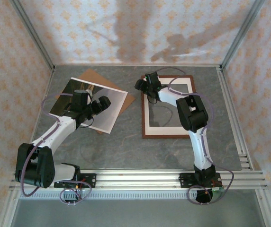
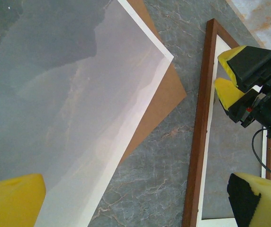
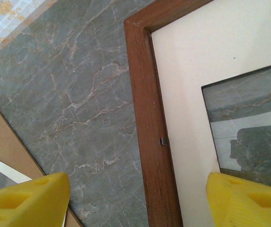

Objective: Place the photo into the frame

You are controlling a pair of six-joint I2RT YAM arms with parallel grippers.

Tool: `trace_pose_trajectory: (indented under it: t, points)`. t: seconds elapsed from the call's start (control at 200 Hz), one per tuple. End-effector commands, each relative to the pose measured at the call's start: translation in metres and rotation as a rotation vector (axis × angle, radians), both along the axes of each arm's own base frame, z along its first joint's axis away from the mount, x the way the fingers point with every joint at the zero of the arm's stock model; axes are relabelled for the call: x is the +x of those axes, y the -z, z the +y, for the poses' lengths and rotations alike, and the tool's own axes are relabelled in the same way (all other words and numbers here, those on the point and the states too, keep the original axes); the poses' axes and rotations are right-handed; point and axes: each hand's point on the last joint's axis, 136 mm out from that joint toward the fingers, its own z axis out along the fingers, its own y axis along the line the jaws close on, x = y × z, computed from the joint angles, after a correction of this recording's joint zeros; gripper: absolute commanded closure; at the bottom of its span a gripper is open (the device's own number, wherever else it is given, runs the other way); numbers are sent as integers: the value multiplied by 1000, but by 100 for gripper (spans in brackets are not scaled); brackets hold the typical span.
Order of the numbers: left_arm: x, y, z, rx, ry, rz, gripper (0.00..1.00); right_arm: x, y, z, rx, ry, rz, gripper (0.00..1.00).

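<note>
The photo [image 1: 108,109], a glossy hazy mountain print with a white border, lies at the left on a brown backing board [image 1: 94,76]. My left gripper [image 1: 103,103] hovers open over the photo's right part. In the left wrist view the photo [image 2: 55,94] runs under the left finger [image 2: 12,201]; the gap spans the photo's border, bare table and the frame's left rail. The frame [image 1: 166,136], thin reddish-brown wood, lies flat at the right with a white mat [image 1: 166,127] inside. My right gripper [image 1: 141,86] is open over the frame's far-left corner, its fingertips [image 3: 26,198] straddling the left rail [image 3: 149,118], apart from it.
Grey marbled table [image 1: 126,146] separates photo and frame. The backing board's corner [image 2: 166,97] pokes out beside the photo. An aluminium rail [image 1: 140,177] runs along the near edge, and patterned walls with metal uprights close in the sides and back.
</note>
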Motion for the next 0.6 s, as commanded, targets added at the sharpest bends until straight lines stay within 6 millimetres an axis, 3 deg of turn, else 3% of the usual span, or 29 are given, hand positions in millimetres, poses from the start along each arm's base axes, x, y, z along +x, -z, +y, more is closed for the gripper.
trace_pose_trajectory:
  t: [0.0, 0.275, 0.475, 0.591]
  points:
    - [5, -8, -4, 14, 24, -27, 0, 0, 1, 3, 9, -7, 29, 25]
    - [6, -3, -6, 6, 26, -21, 0, -16, 0, 3, 21, -33, 66, 27]
    - [7, -5, -1, 47, 25, -17, 0, -18, -44, -4, -37, -64, -3, 24]
    - [8, 0, 10, 96, -18, -11, 0, -30, -67, -8, -84, -105, -46, 22]
